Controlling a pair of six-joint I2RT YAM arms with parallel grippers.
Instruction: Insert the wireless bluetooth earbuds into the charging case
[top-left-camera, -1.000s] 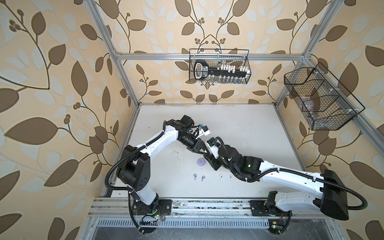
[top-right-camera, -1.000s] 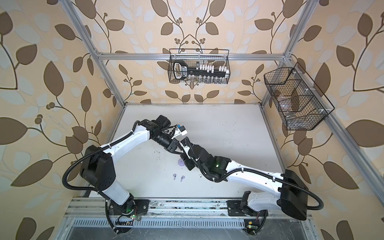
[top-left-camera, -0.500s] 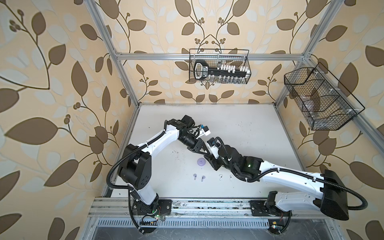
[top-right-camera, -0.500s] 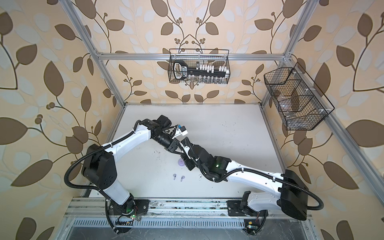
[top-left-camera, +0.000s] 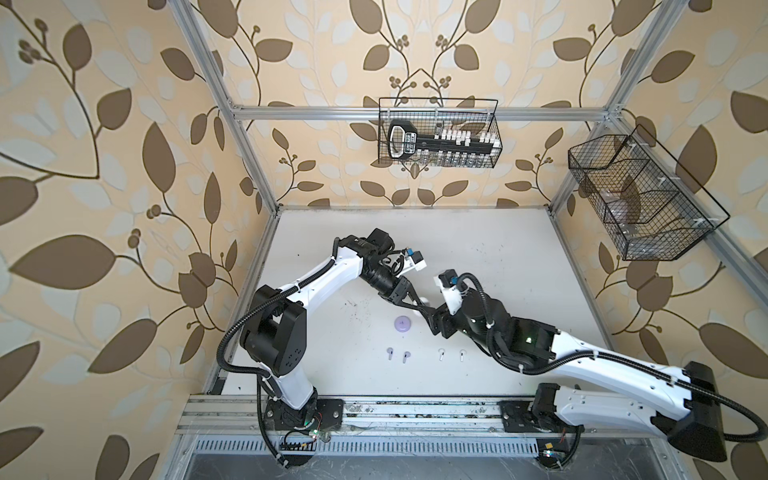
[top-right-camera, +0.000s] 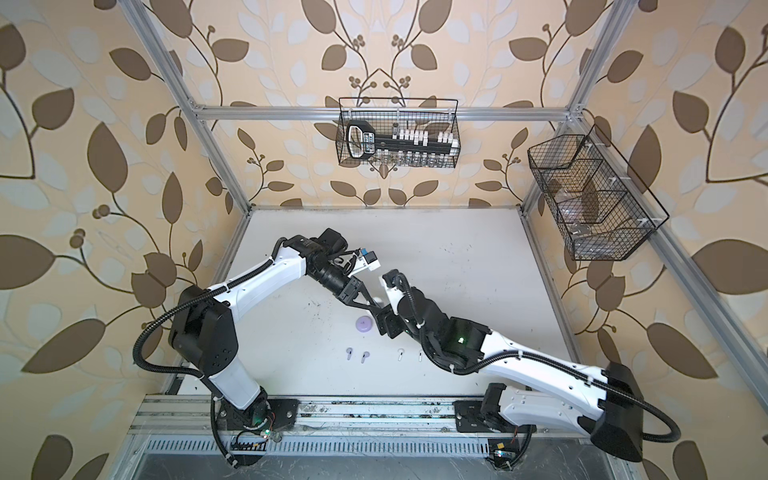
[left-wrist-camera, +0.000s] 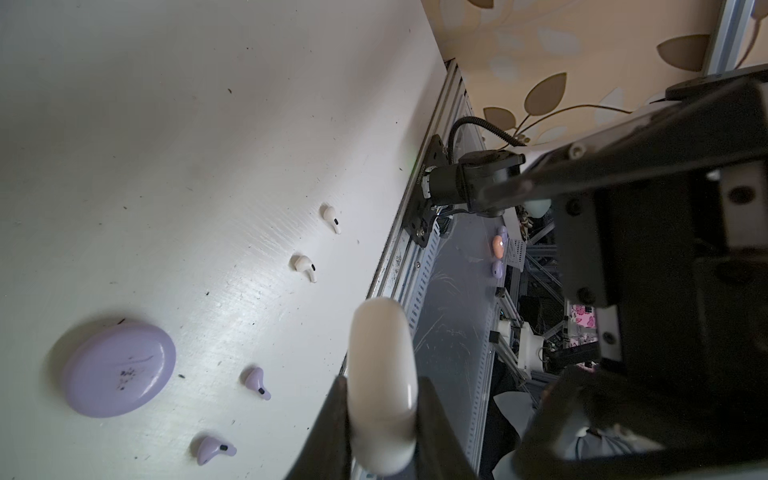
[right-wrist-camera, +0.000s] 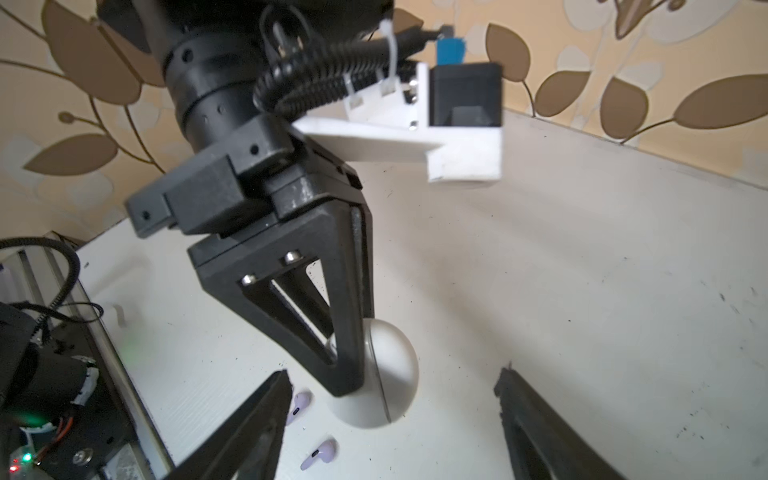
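left gripper (left-wrist-camera: 380, 399): jaws clamped on white case (left-wrist-camera: 382, 345)
right gripper (right-wrist-camera: 394, 374): jaws apart
risk: smooth case, pinched across its broad faces, could slip free

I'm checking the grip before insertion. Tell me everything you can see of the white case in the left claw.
The white case is a smooth, glossy, rounded, plastic-looking puck with a thin seam around its rim, lid shut. It is pinched across its broad faces by the left claw, whose two black fingers alone touch it. It seems held above the table.
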